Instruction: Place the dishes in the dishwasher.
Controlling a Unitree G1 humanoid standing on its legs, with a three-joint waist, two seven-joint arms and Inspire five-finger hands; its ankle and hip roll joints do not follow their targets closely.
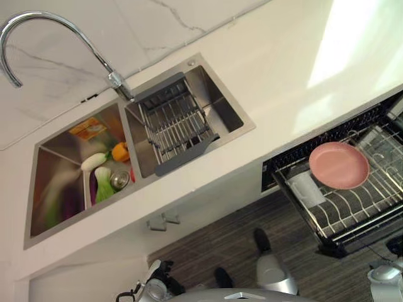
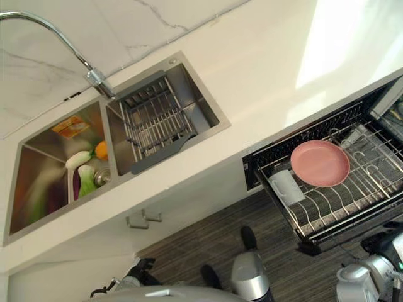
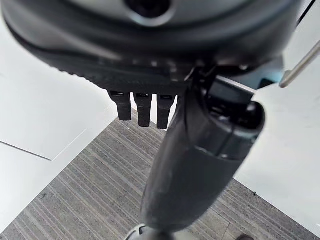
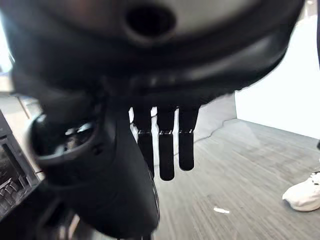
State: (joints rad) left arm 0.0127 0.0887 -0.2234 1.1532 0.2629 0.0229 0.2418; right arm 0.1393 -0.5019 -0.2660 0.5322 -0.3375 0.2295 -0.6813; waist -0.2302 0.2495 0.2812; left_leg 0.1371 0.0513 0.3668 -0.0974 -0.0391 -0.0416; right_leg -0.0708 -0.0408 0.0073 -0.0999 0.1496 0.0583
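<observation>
With the pink plate (image 1: 339, 165) and a white cup (image 2: 286, 187) lying in the pulled-out dishwasher rack (image 1: 352, 217), both hands (image 3: 145, 107) (image 4: 165, 145) hang empty, fingers straight and relaxed.

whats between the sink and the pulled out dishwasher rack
In the left eye view, a bare stretch of white countertop separates the sink from the dishwasher rack, which holds a pink plate.
</observation>
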